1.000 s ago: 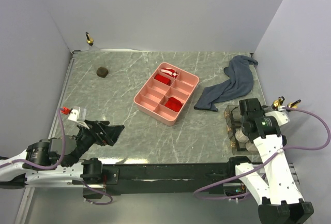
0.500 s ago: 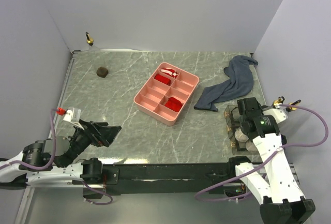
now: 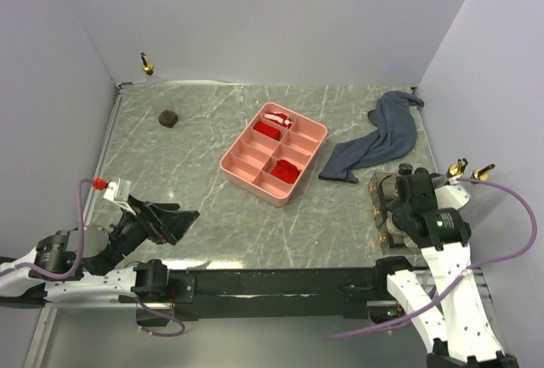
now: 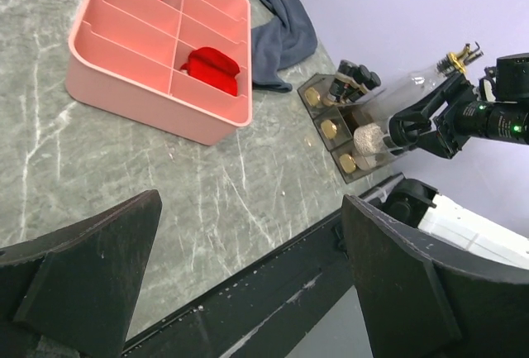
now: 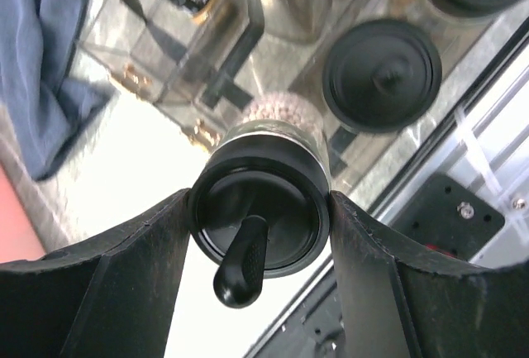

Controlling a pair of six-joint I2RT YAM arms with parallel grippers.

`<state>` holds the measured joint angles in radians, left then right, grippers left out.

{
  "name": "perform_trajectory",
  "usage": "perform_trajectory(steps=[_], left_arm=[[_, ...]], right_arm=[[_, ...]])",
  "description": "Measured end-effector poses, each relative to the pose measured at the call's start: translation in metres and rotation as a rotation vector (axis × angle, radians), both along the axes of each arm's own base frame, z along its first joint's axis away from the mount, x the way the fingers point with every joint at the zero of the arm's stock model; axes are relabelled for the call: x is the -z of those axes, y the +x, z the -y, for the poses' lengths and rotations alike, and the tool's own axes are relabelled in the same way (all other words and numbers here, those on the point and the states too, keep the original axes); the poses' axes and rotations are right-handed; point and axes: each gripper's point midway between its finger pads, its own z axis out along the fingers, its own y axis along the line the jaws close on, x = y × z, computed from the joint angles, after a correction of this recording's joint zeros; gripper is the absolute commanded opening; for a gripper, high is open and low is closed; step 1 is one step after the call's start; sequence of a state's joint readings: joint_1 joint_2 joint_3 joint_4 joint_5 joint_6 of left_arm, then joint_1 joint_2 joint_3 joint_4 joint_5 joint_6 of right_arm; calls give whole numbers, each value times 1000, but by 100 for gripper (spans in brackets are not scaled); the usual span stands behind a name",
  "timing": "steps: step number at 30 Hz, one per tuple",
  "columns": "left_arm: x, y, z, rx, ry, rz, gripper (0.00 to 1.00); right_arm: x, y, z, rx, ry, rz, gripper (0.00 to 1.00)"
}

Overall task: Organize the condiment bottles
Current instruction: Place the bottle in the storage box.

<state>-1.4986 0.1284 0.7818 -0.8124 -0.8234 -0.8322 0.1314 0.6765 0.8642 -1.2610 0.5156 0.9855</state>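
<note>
Two stragglers stand far left, well apart from the rest: a gold-spouted bottle (image 3: 147, 65) in the corner and a dark jar (image 3: 168, 117) nearer. The left gripper (image 4: 248, 209) gapes wide, empty. Most bottles (image 4: 340, 85) already sit in the clear rack (image 3: 380, 188) near right. The right gripper (image 5: 259, 234) pinches a black-capped bottle (image 5: 277, 118) over it, seemingly upright, cap up.

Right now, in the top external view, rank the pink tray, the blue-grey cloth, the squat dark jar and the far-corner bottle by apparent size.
1. Pink tray, largest.
2. Blue-grey cloth, somewhat smaller.
3. Squat dark jar and gold-spout bottle in the far left corner: both tiny, too alike to rank.
</note>
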Motion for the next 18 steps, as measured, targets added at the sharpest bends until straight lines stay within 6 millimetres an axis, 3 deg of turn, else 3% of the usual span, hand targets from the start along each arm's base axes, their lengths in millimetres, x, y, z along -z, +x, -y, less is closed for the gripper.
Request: perform_trajectory(steps=[4,14,18], left_arm=[[2,-3,3,23,4,0,97],[2,-6,7,50,6,1,97],[0,-7,4,52,-13,2,97]], right_arm=[[4,-9,-4,-22,18,-24,0],[5,-1,-8,-55,17,-115,0],[17,-8,-20,-102,71,-189,0]])
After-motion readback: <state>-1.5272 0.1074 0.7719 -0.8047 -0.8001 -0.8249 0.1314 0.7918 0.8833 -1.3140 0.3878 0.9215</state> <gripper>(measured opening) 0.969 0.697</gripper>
